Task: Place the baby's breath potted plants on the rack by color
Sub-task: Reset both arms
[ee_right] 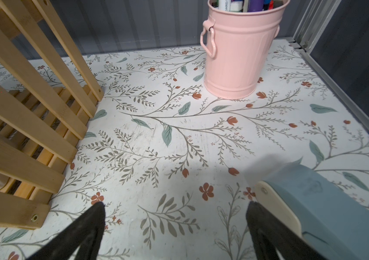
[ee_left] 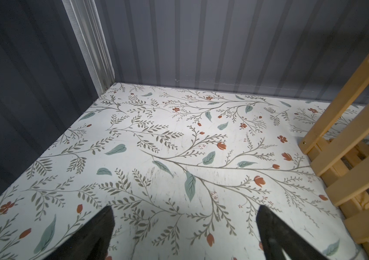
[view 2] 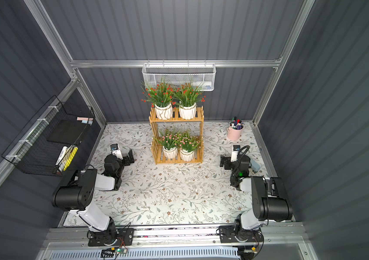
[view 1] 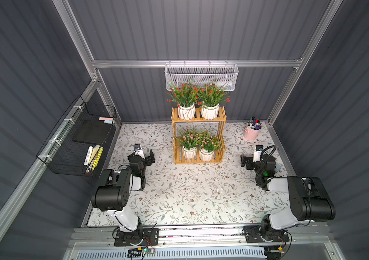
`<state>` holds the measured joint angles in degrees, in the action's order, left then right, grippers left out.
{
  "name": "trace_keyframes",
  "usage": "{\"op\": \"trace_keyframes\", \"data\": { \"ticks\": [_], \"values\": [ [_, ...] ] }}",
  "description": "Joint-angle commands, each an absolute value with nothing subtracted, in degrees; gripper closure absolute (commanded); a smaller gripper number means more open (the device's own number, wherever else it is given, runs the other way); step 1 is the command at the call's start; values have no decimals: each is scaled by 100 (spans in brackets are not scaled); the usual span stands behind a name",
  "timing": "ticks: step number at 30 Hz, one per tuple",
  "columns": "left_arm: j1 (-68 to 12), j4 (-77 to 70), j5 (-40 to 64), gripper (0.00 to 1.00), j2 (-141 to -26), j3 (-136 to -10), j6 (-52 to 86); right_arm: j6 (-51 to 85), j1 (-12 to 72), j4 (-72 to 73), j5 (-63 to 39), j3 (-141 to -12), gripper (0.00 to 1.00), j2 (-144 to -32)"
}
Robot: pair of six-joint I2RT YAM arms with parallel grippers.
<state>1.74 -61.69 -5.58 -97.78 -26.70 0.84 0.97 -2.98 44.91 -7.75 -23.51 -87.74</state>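
In both top views the job looked basically done. The two red-blossom plants [view 1: 184, 96] sat side by side on the top tier of the rack [view 1: 198, 120], and the two pale pink plants [view 1: 189, 140] shared the bottom tier, all four upright in their white pots. The left gripper [view 1: 143, 155] and right gripper [view 1: 253, 159] were low over the floral tabletop [view 1: 179, 195], one on each side of the rack and clear of it. The red foliage reached up in front of the white mesh basket [view 1: 201, 75]; I couldn't tell if it touched.

Left wrist view: fingers [ee_left: 98, 236] were spread wide with only bare tabletop between them, and the rack's side slats were close by.

Right wrist view: same deal, jaws apart and empty. The rack's slats were on one side, a pink bucket [ee_right: 240, 56] of markers stood further off, and a blue-grey thing with a cream edge [ee_right: 325, 213] lay right beside one finger.

What could go sideways from here, imo: either arm swinging inward would clip the rack's side and rock those light pots, maybe tipping one off a tier. The right arm could also shove that blue-grey thing if it shifted outward.
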Motion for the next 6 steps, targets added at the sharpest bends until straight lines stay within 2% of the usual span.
{"op": "trace_keyframes", "data": {
  "ticks": [1,6],
  "values": [
    [193,-6245,-624,1,-9764,-2781,158,-9,-250,4487,-829,-2463,1,-8752],
    [193,-6247,-624,1,-9762,-2781,158,-19,-236,4491,-784,-2453,1,-8730]
  ]
}}
